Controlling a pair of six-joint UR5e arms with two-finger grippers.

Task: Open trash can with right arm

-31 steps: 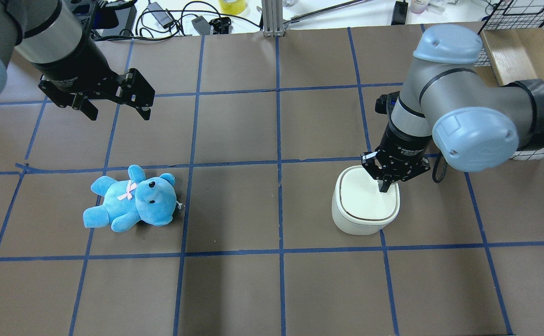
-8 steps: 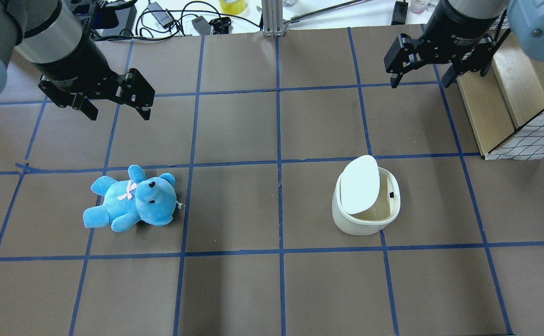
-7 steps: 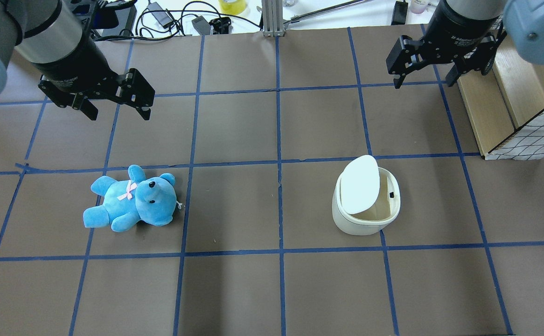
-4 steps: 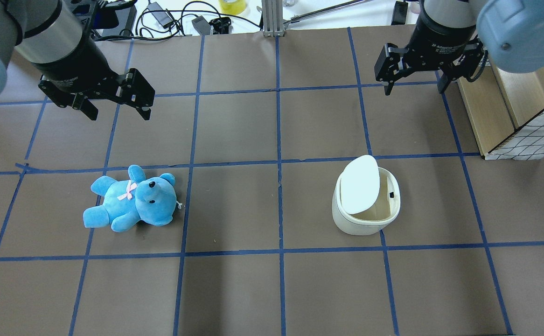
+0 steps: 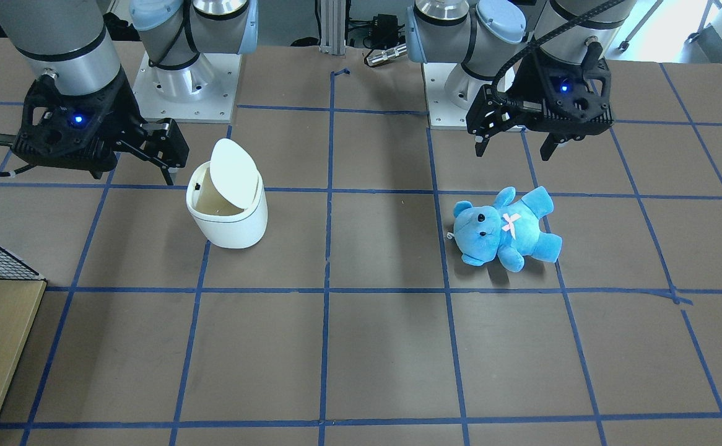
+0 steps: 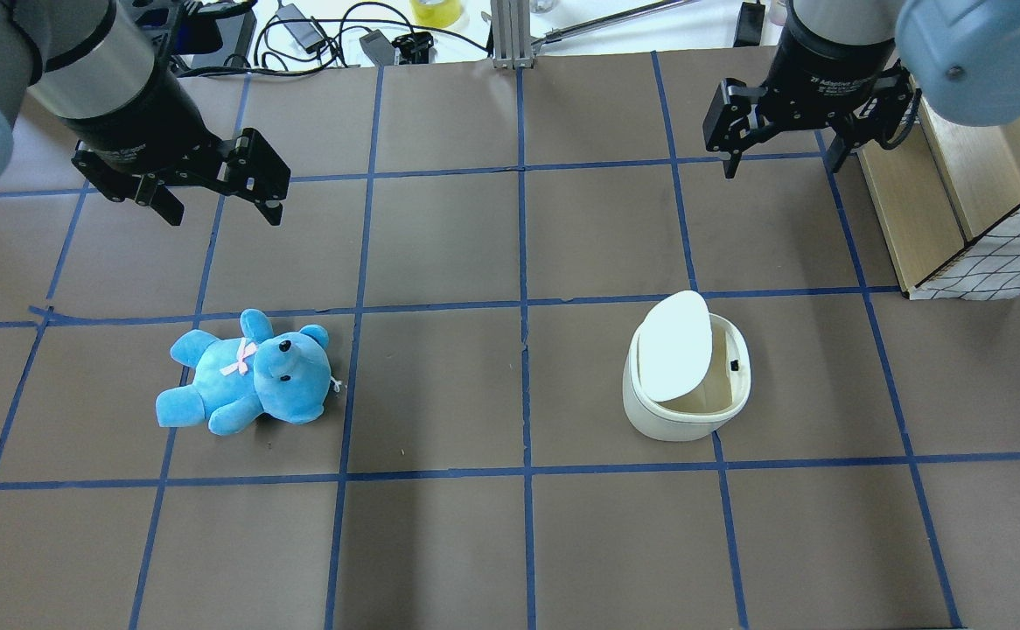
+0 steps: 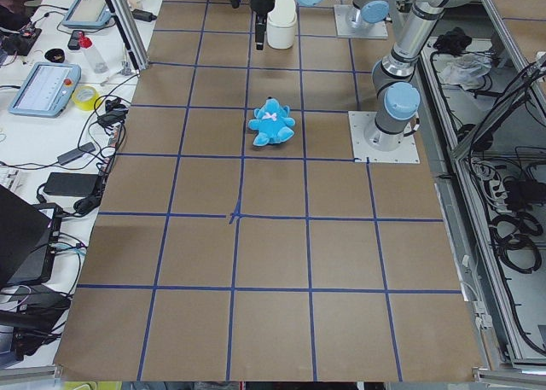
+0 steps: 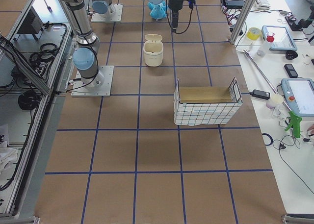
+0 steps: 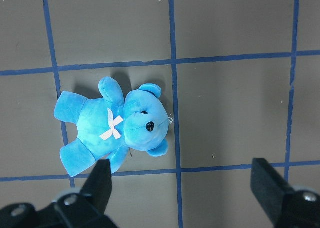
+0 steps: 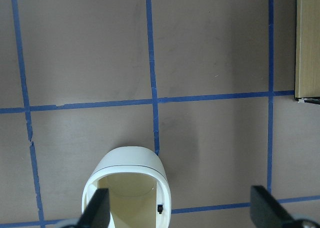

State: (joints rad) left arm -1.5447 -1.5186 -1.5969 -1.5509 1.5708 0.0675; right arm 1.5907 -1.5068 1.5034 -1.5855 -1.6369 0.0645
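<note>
The white trash can (image 6: pixel 676 418) stands right of the table's middle with its lid (image 6: pixel 674 346) tilted up, and the tan inside shows. It also shows in the front view (image 5: pixel 231 226) and the right wrist view (image 10: pixel 131 164). My right gripper (image 6: pixel 781 166) hangs open and empty, high and well beyond the can, touching nothing. In the front view the right gripper (image 5: pixel 133 173) is beside the can's lid (image 5: pixel 232 167). My left gripper (image 6: pixel 223 214) is open and empty above the blue teddy (image 6: pixel 248 372).
A wooden box with wire-mesh walls (image 6: pixel 956 192) stands at the table's right edge, close to the right gripper. Cables and gear (image 6: pixel 326 35) lie beyond the far edge. The teddy also lies under the left wrist camera (image 9: pixel 115 125). Blue tape lines grid the brown table.
Earlier the right gripper's shut fingers pressed on the closed lid. Now the lid is up and the gripper is raised, open, far from the can. It drifted slightly left in the last second.
</note>
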